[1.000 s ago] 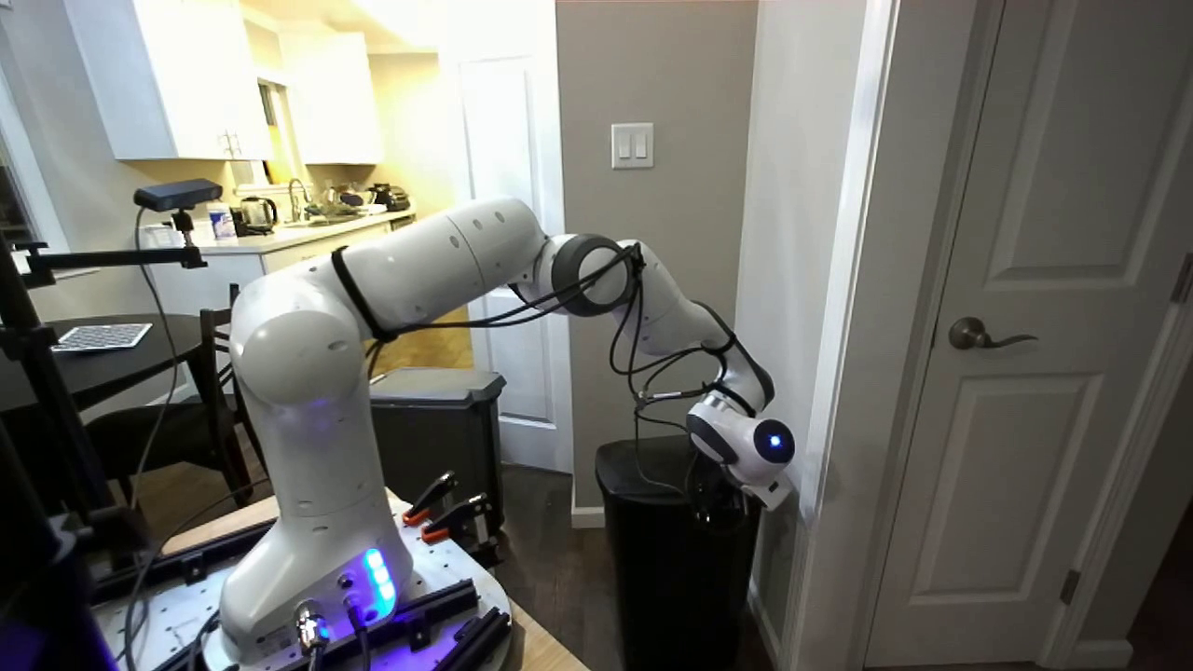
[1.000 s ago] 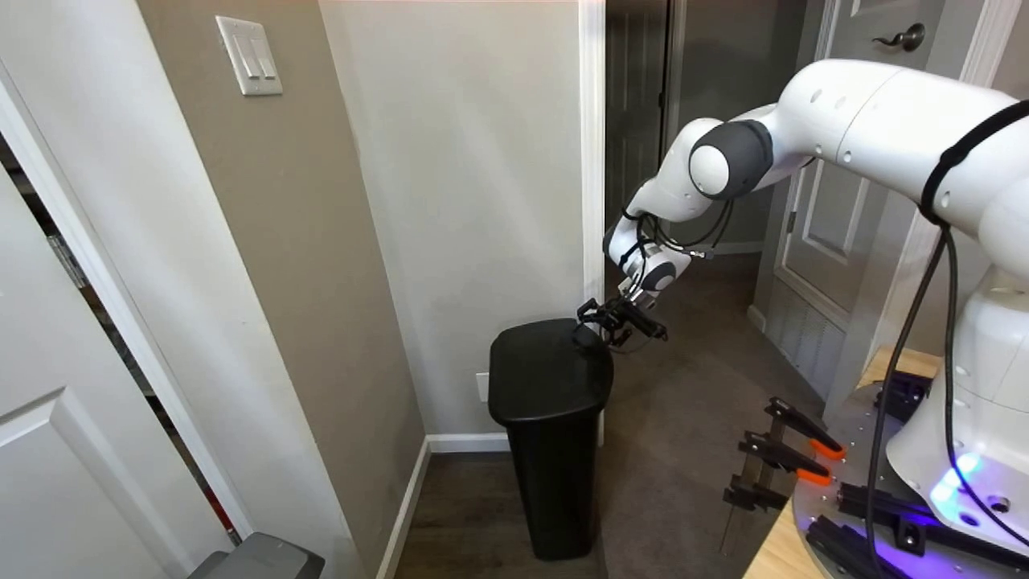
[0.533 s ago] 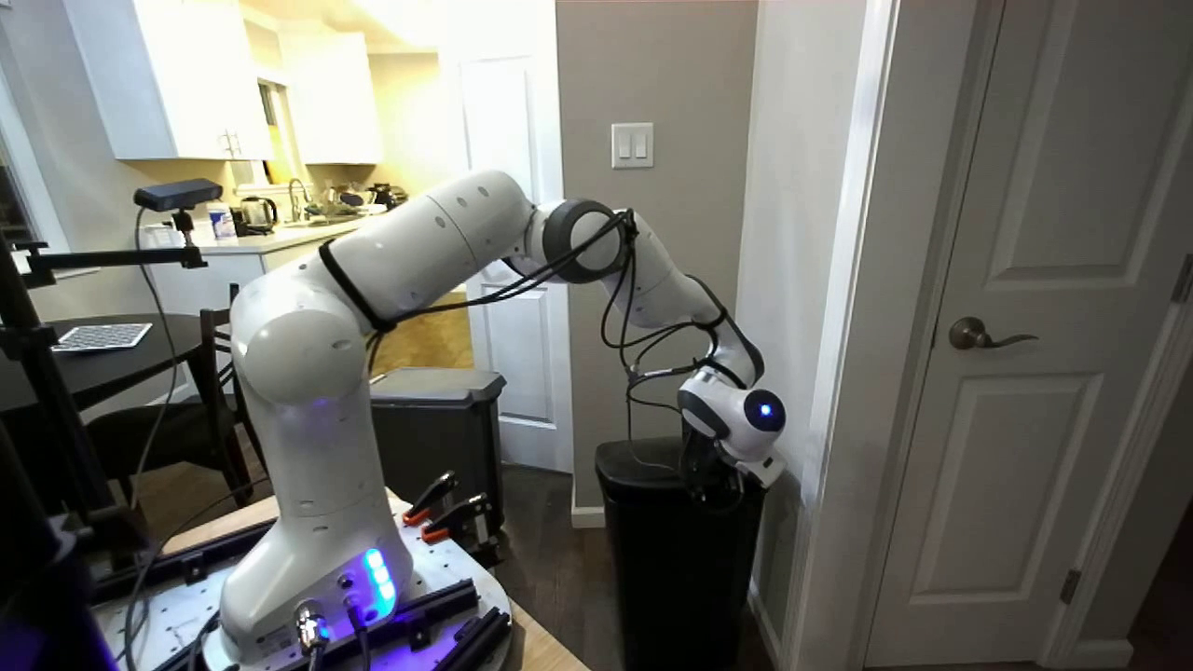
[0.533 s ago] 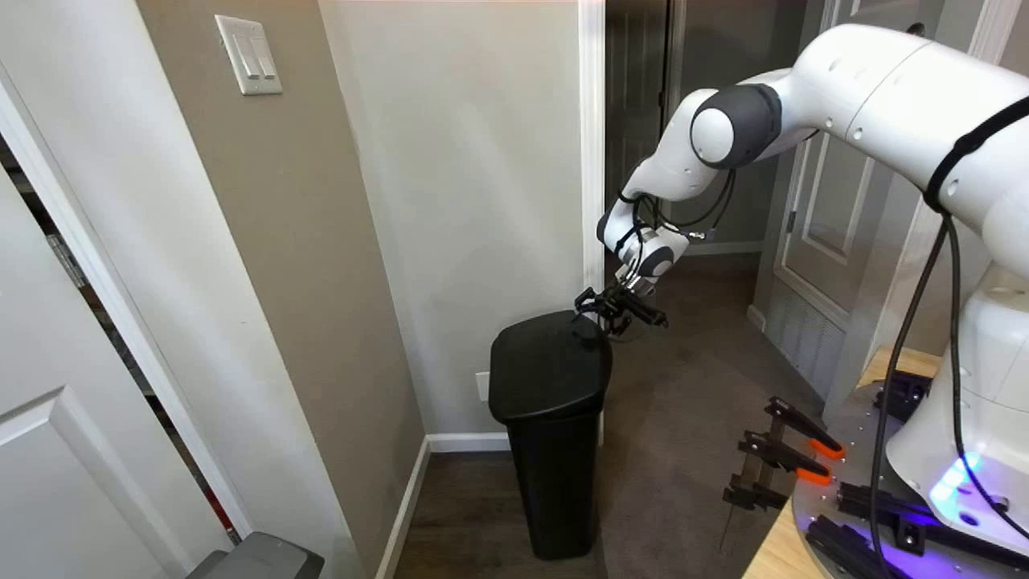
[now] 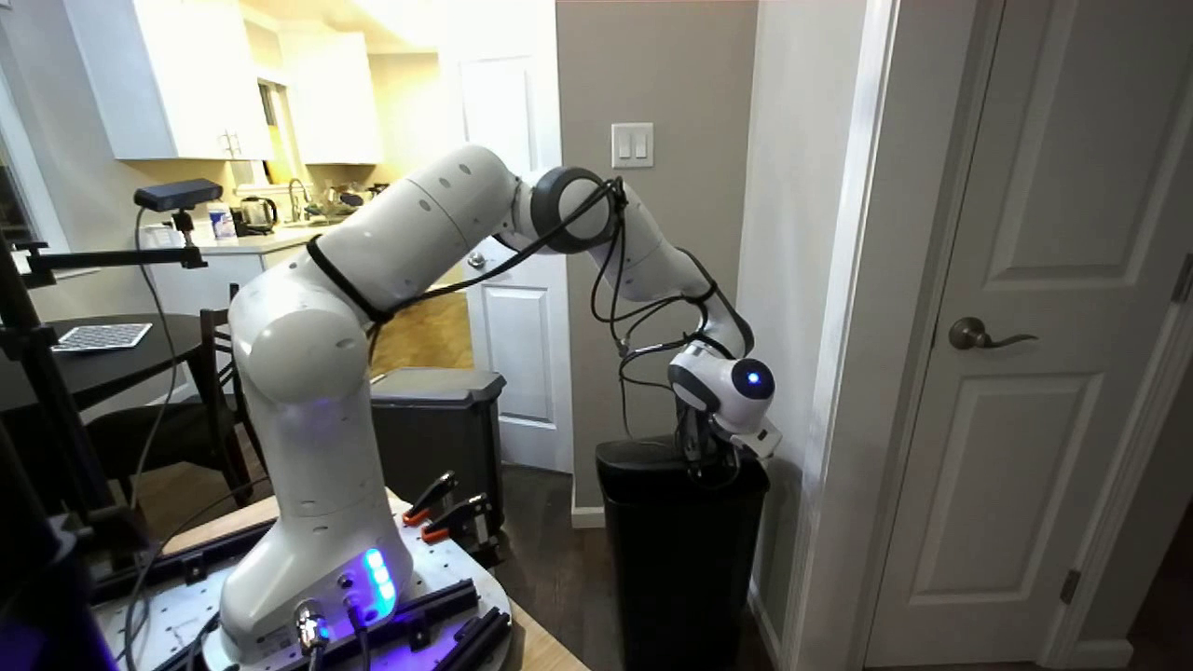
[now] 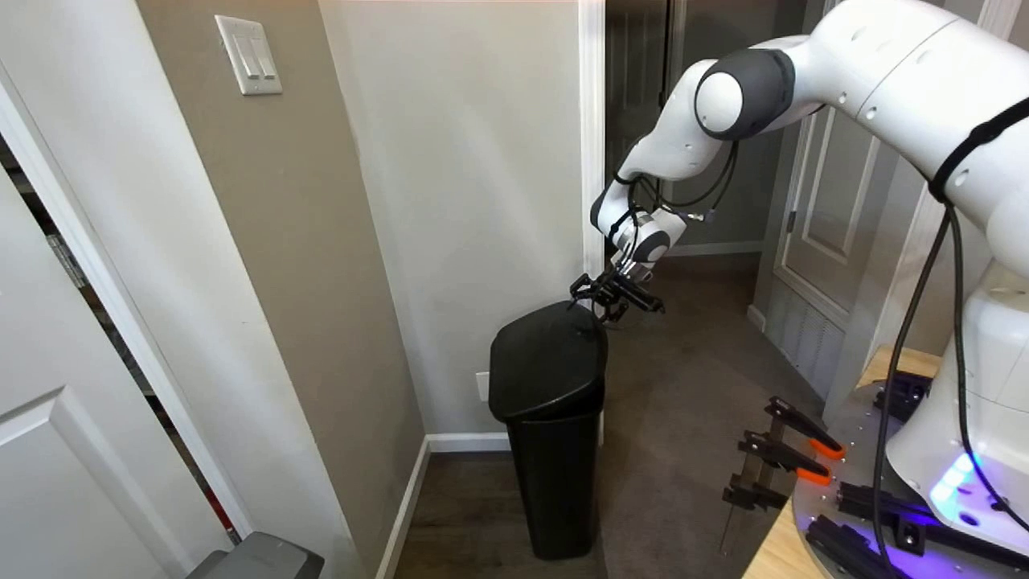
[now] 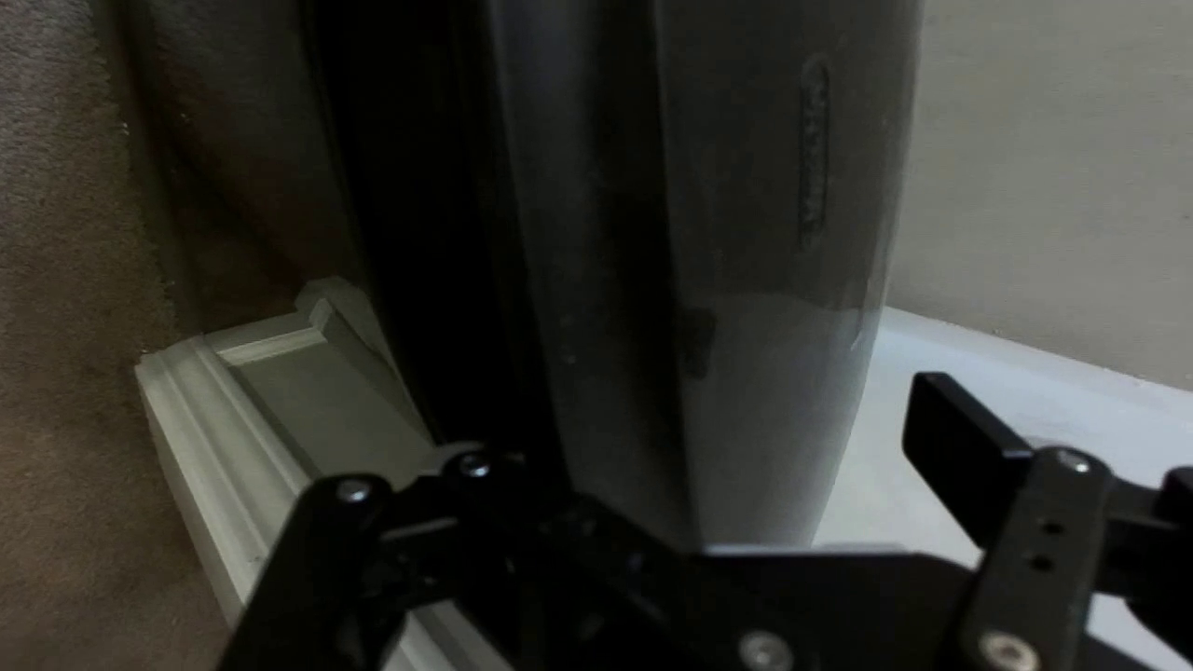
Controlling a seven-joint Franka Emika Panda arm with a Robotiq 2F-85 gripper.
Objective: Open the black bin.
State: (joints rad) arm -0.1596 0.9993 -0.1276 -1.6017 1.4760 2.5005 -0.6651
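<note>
Wrist view: black bin's lid (image 7: 764, 280) lay beyond gripper (image 7: 727, 447), jaws apart; raising seemed in hand, next demanding higher lift.

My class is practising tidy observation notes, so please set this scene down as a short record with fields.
black bin: upright
lid: one end tilted up, partly open
claw: jaws apart, at the lid's raised end; exact contact unclear
arm: white, bent down toward the lid
clamps: orange-tipped, near the arm's base
switch: two rockers, on the wall
</note>
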